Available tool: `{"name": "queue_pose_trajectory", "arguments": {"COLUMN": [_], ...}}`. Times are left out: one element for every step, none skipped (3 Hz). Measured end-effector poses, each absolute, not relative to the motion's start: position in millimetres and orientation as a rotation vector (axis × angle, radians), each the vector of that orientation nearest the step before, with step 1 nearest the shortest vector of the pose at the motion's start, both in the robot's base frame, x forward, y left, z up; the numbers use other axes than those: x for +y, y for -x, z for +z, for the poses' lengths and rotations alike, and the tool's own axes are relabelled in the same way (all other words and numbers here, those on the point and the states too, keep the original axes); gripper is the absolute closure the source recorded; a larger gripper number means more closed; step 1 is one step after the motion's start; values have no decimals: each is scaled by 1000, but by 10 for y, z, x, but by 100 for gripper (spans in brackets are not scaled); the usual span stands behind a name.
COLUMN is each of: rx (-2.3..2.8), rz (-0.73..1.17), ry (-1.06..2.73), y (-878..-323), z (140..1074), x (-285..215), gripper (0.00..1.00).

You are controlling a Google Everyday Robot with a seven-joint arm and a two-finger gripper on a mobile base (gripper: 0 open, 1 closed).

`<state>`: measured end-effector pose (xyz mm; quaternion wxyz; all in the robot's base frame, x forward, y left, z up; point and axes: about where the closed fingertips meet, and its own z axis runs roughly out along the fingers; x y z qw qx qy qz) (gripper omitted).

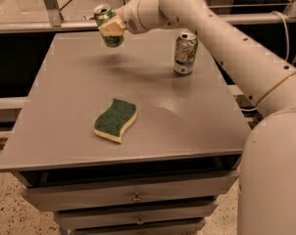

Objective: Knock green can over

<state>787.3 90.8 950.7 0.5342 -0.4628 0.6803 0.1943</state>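
Note:
The green can (pixel 105 14) is at the back of the grey table (pixel 64 106), tilted to the left and lifted clear of the surface, with its shadow on the table below it. My gripper (pixel 111 27) reaches in from the right and is shut on the can's middle; one pale finger pad (pixel 111 26) lies across the can's front. The can's lower end (pixel 113 41) shows below the pad.
A mostly white can with green markings (pixel 185 53) stands upright at the back right of the table. A green and yellow sponge (pixel 115 120) lies near the middle front. My arm (pixel 226 43) spans the right side. Drawers (pixel 133 197) sit under the tabletop.

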Motion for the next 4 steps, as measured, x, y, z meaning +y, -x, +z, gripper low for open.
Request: {"name": "queue_pose_trajectory", "arguments": {"rx": [1646, 1668, 1664, 1633], "rz": [393, 304, 256, 249], "ry": [1255, 1425, 1615, 1836], "y": [-7580, -7495, -7442, -7329], "z": [9573, 9558, 9484, 9352], "x": [578, 430, 497, 622], "gripper": [100, 100, 100, 81]}}
